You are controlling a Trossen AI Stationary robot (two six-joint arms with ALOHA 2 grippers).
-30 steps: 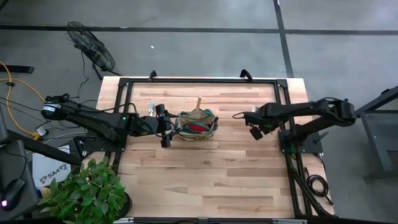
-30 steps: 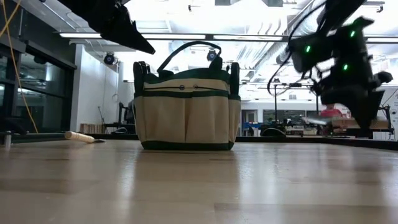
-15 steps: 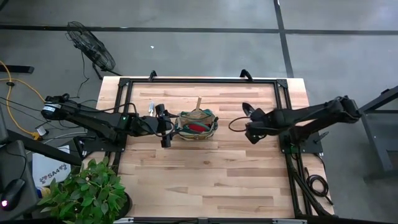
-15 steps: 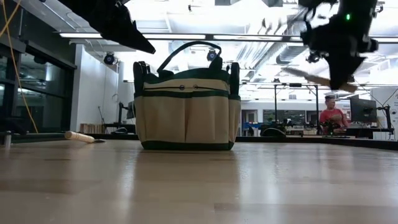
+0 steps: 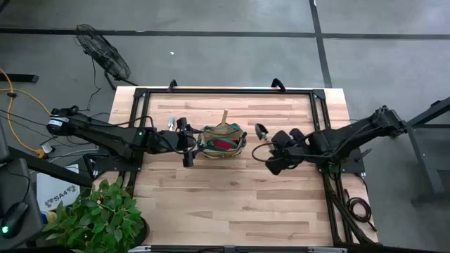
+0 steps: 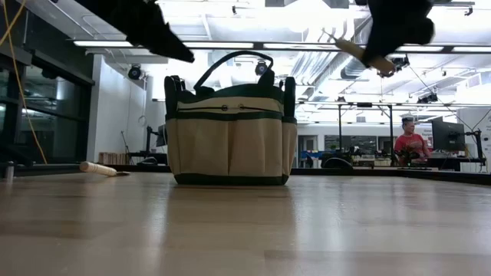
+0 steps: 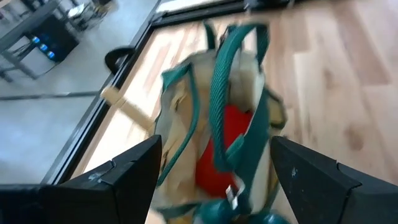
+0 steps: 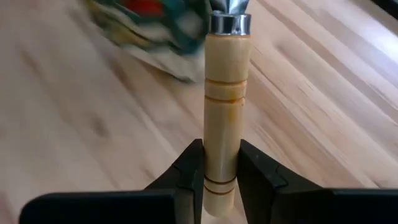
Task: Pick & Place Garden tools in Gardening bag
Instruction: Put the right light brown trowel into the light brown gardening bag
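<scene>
The beige gardening bag with teal trim [image 5: 223,143] stands upright on the table's middle; it also shows in the low view [image 6: 230,130]. A red glove [image 7: 217,143] lies inside it, and a pale wooden handle [image 5: 225,117] sticks out at its far side. My left gripper [image 5: 187,145] is open, above and just left of the bag, with its fingers wide apart on either side of the bag's loop handle [image 7: 227,74]. My right gripper [image 5: 275,147] is right of the bag, raised, and shut on a wooden-handled garden tool [image 8: 225,93]. My right gripper pinches the tool's pale wooden handle near its free end [image 8: 219,180] between its two fingers. The handle runs forward past the fingertips to a metal ferrule [image 8: 230,23], toward the bag. The tool is lifted clear of the table and slants in the low view [image 6: 359,52].
Another wooden-handled tool [image 6: 98,168] lies on the table left of the bag, near the far edge [image 5: 171,124]. A black frame [image 5: 225,91] runs round the table. A person [image 6: 412,144] sits far off in the room. Bare wood lies toward the near edge.
My right gripper has gone toward the bag and a little toward the table's near edge, and has risen, carrying the tool with it. The tool has tipped from nearly level to slanting. My left gripper has kept still.
</scene>
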